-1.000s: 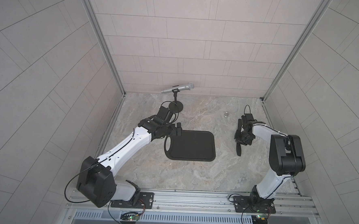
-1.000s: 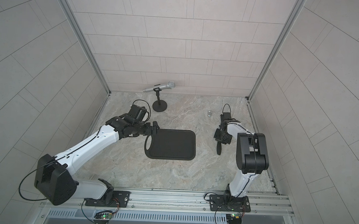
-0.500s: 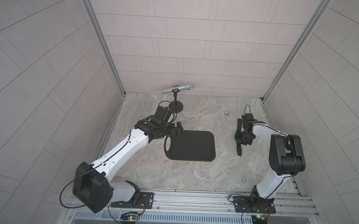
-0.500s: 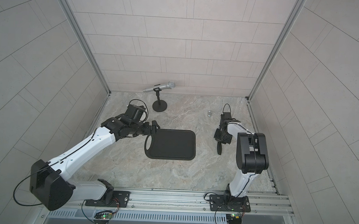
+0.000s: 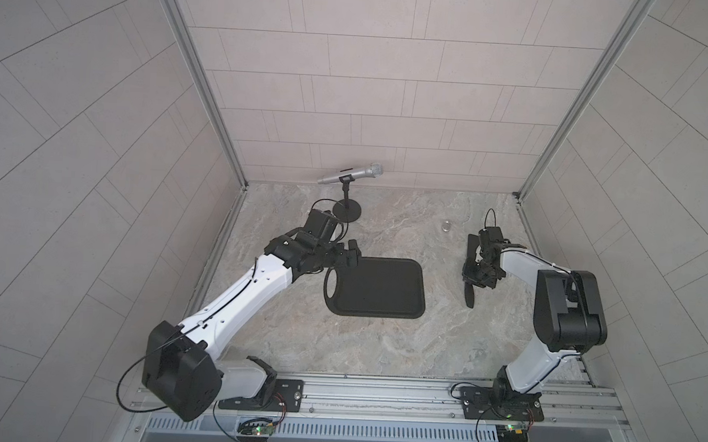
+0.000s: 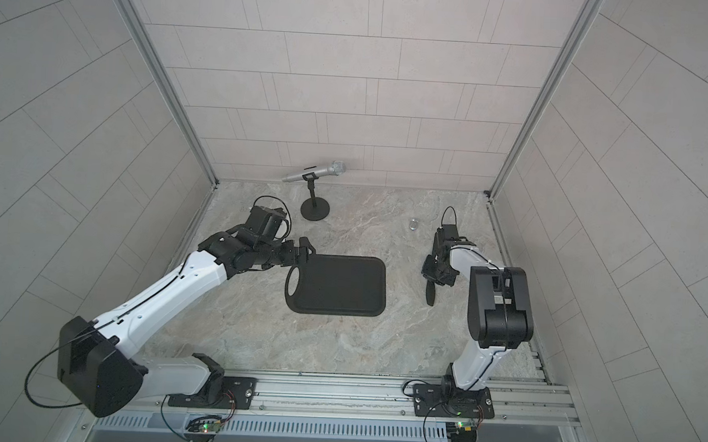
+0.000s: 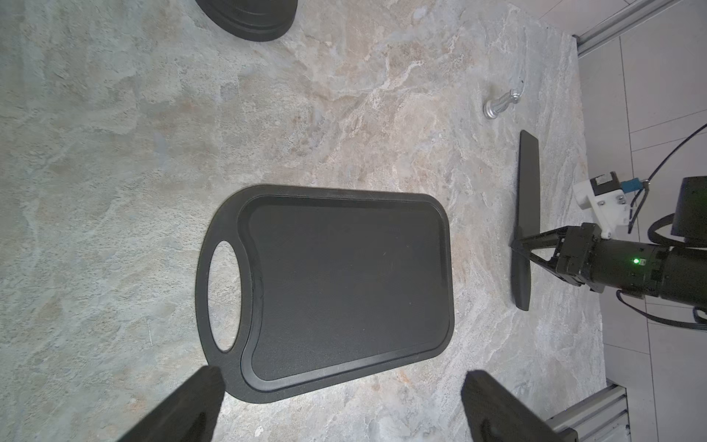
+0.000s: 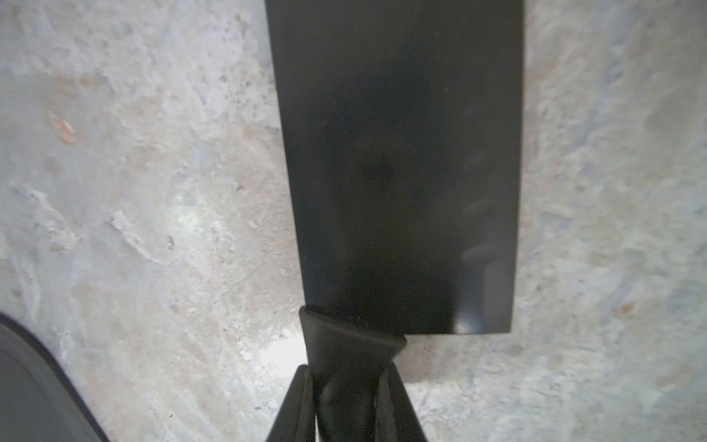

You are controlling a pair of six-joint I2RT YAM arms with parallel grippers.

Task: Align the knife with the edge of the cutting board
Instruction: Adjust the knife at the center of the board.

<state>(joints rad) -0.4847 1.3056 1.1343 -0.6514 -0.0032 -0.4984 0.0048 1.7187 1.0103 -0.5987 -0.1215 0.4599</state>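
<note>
While the right arm reaches low along the right side of the stone table point(image 5: 379, 348), the right gripper point(image 8: 346, 386) is clamped on the handle of the knife point(image 7: 527, 180), which lies well apart from the plain short end of the cutting board point(image 5: 378, 290). The left gripper point(image 5: 351, 255), jaws wide apart, hovers at the board's handle-hole end, with the microphone stand point(image 5: 346, 210) just behind.

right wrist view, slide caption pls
Right gripper grips the knife by its handle, broad blade flat over the stone tabletop.
</note>
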